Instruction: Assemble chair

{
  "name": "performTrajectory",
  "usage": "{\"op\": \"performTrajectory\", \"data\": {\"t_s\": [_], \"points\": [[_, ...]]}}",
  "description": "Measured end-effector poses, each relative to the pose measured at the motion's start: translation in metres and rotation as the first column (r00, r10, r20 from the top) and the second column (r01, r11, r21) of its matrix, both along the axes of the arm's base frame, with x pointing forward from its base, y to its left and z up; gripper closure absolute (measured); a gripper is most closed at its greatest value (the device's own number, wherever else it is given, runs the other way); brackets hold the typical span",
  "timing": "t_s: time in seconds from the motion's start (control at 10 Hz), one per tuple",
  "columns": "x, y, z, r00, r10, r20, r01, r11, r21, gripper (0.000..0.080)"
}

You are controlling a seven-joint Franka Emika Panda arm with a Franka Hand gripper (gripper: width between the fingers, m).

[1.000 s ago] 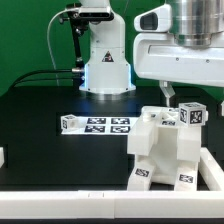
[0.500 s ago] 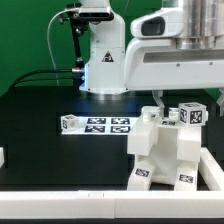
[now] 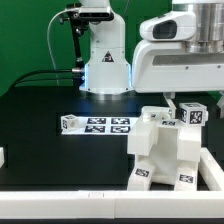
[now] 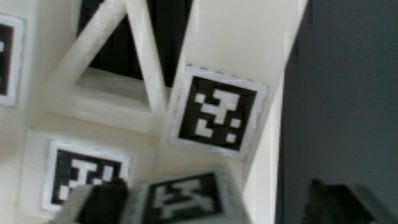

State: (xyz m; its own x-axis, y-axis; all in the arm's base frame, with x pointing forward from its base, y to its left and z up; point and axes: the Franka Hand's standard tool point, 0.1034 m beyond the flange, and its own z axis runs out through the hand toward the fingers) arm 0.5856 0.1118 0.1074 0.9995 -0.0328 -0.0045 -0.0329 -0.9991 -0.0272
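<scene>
i read this as a grasping step in the chair build: the tool hangs directly over the partly assembled chair, which sits on the black counter at the exterior view's right, close to the near edge. the white marker board lies further left and a little farther back, apart from the chair.

in the exterior view the fingertips dip to the top of the chair, just beside the small tagged block at its upper far corner. i cannot make out whether they touch anything there. the wrist view is filled with white chair panels and their tag markers, very close, with one dark finger showing at the edge over the white plastic and the other at the dark side.

the jaws look partway between wide and narrow, and i cannot tell whether they have a part between them.

next, i judge, the tool needs to settle squarely around its target piece and confirm a firm hold before lifting, or the part may twist.
</scene>
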Motion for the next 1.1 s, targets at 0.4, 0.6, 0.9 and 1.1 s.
{"op": "performTrajectory", "data": {"t_s": [0.4, 0.6, 0.9, 1.1], "points": [[0.0, -0.0002, -0.0001, 0.999, -0.035, -0.001, 0.035, 0.999, 0.0, 0.0521], [0.0, 0.0, -0.0001, 0.996, -0.091, -0.003, 0.091, 0.996, 0.001, 0.0521], [0.0023, -0.0016, -0.0001, 0.884, -0.468, -0.012, 0.468, 0.884, 0.011, 0.052], [0.0041, -0.0024, -0.0002, 0.69, -0.722, -0.047, 0.724, 0.689, 0.035, 0.0519]]}}
